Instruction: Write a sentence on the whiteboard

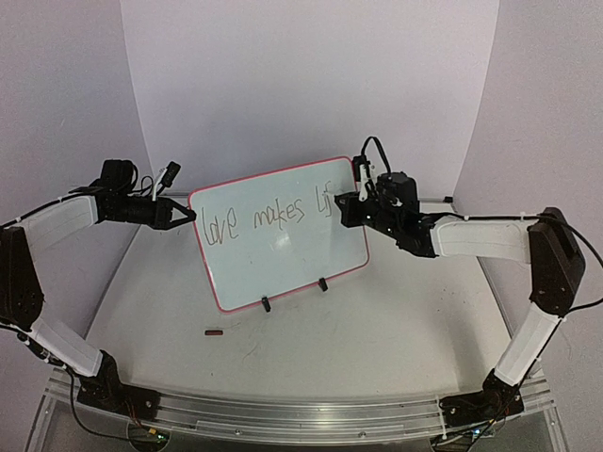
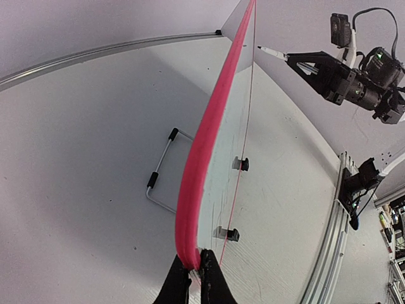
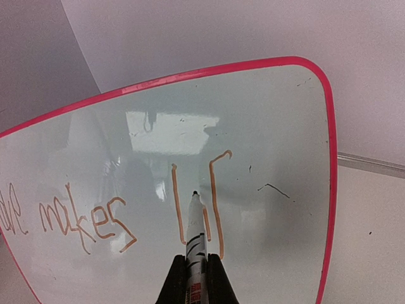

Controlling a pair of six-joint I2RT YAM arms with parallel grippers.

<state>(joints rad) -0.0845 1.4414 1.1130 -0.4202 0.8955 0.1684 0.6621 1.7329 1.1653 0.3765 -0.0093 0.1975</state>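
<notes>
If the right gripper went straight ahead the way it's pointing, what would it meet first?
The whiteboard: the marker in the right gripper seems to touch it, by the unfinished third word.

Marker (image 3: 195,247) tip amid writing (image 3: 85,218) on whiteboard (image 3: 272,114)

Pale surface (image 1: 396,330), whiteboard (image 1: 283,259) propped on it on two black feet (image 1: 266,304), small dark piece (image 1: 214,331) lying near its front, metal rail (image 1: 301,414) along the near edge

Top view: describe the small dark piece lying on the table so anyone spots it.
Start at the pink-framed whiteboard. In front of its lower left corner lies a short dark piece. Unlike the two black clip feet, it sits apart from the board.
</notes>
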